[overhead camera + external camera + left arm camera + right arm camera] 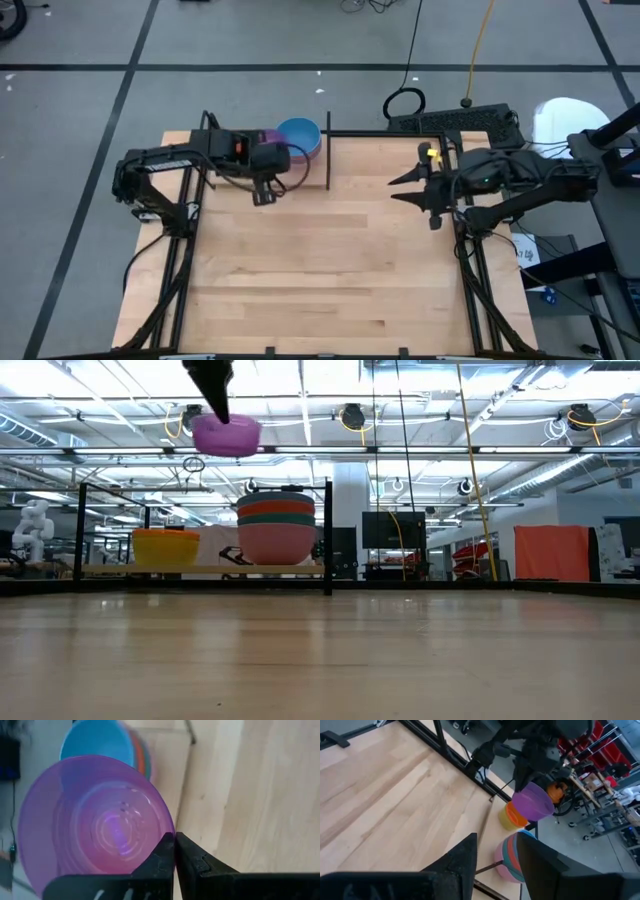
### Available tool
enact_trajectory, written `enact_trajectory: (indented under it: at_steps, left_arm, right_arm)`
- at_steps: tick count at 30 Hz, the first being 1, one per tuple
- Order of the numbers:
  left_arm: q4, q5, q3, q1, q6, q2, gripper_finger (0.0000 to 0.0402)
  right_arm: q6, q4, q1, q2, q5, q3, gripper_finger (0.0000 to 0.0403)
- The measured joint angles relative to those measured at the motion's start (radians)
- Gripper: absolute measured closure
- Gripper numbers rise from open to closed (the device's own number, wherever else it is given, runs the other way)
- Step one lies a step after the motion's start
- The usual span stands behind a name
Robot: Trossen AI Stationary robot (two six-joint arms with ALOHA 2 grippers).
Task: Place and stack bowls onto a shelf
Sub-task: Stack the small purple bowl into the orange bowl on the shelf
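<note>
My left gripper (174,842) is shut on a purple bowl (226,435) and carries it high above the shelf (200,570), a light-wood plank with a black upright rod (328,535) at the table's far edge. A stack of bowls (275,525) stands on the plank, pink at the bottom and blue (298,133) on top. To its left an orange bowl sits inside a yellow one (165,547). The purple bowl hangs between these two stacks. My right gripper (412,187) waits open over the table's right side, away from the bowls. My left gripper pinches the purple bowl's rim (165,832), one finger inside the bowl and one outside. The fingers (213,385) come from above, pointing down. The bowl is lifted clear and hangs below them, opening upward and roughly level.
A black frame (395,134) runs along the table's far edge, with frame rails down both sides. A keyboard (460,120) and cables lie beyond the far right corner. The bare tabletop (330,260) spreads between the arms.
</note>
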Motion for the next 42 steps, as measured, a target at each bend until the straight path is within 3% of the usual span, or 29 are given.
enact_trajectory:
  at_steps: [17, 30, 42]
  left_arm:
    - [-0.053, 0.04, -0.029, 0.353, -0.07, -0.147, 0.0399]
    - [0.331, 0.157, -0.455, 0.523, -0.092, -0.445, 0.0399]
    - [0.573, 0.21, -0.77, 0.572, -0.055, -0.484, 0.0399]
  right_arm:
    - [-0.035, -0.027, 0.0, -0.033, -0.002, -0.001, 0.027]
    - [-0.061, -0.028, 0.0, -0.034, -0.004, -0.001, 0.027]
    - [-0.058, -0.028, 0.0, -0.034, -0.004, -0.001, 0.0271]
